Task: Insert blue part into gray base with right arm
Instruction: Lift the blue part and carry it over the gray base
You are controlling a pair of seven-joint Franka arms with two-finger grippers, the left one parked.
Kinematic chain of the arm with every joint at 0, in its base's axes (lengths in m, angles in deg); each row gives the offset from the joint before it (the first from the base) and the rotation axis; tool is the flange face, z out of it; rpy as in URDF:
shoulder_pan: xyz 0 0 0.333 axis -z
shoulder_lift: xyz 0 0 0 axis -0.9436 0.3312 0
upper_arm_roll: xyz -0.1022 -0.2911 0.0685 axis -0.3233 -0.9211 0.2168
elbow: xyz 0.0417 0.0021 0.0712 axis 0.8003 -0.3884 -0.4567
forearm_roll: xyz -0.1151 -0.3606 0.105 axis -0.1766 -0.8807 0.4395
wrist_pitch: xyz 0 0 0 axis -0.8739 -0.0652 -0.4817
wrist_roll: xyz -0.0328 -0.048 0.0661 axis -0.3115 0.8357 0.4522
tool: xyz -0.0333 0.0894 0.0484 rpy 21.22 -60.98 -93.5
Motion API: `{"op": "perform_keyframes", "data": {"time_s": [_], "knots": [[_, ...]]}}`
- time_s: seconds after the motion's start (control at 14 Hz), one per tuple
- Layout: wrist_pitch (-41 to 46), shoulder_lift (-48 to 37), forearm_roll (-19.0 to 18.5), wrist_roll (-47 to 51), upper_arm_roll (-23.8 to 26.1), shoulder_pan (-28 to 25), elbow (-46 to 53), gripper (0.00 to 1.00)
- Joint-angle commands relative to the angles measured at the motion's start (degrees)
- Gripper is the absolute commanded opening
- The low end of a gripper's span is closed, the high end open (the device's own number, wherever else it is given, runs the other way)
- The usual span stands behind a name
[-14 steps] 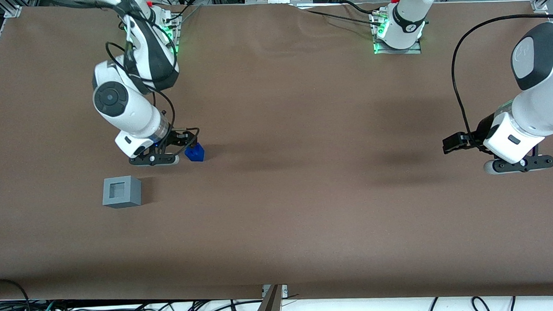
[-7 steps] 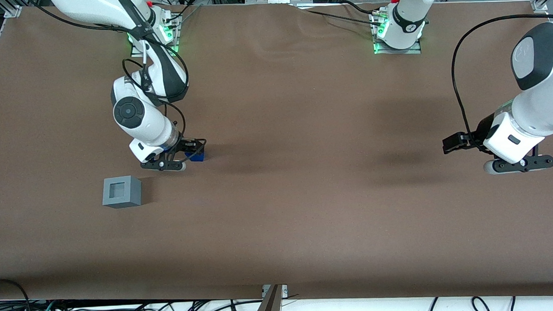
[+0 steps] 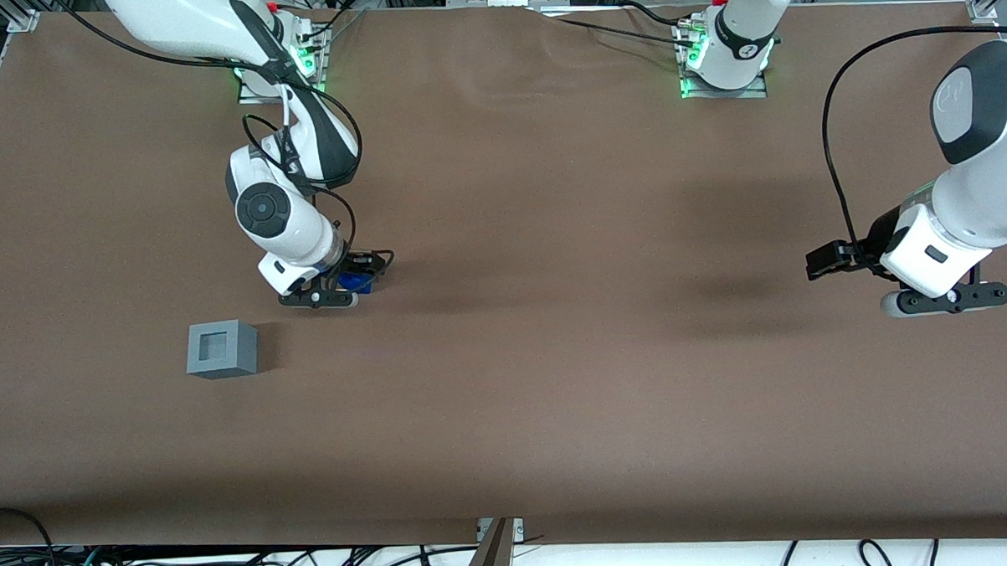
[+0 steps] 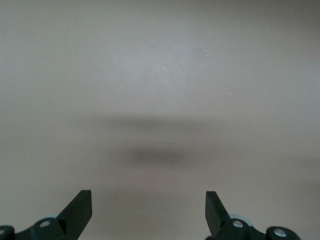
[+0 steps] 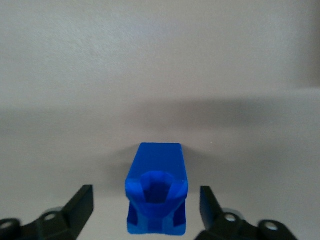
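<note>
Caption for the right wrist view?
Open gripper straddles the blue part on the table, jaws apart, not yet touching it.

The right arm point(image 3: 287, 211) is glossy white with black bands at its joints and a round dark-gray cap on one joint. A thin black cable loops along it. Its black gripper point(image 3: 348, 280) carries two dark wedge-shaped fingers point(image 5: 80, 205), spread apart, with small silver screws at their base.

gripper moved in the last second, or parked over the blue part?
Yes. Against the gray base, which stayed put, the gripper shifted toward the parked arm's end of the table and now straddles the blue part, fingers open, not touching it.
</note>
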State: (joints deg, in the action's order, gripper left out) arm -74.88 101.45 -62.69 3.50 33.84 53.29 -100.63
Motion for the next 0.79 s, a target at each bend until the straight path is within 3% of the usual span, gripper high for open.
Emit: {"op": "perform_keyframes", "data": {"time_s": [0.0, 0.07, 0.29, 0.43, 0.71], "knots": [[-2.8, 1.4, -1.9, 1.1, -0.3, -0.1, -0.9, 0.46], [-2.8, 1.5, -2.0, 1.0, -0.4, -0.1, -0.8, 0.29], [-2.4, 1.0, -2.1, 0.9, -0.6, 0.0, -0.3, 0.1], [-0.4, -0.2, -2.1, -0.3, -0.8, 0.2, 1.4, 0.07], [17.1, -0.9, -1.8, -11.1, -5.8, 0.6, 14.0, 0.07]]}}
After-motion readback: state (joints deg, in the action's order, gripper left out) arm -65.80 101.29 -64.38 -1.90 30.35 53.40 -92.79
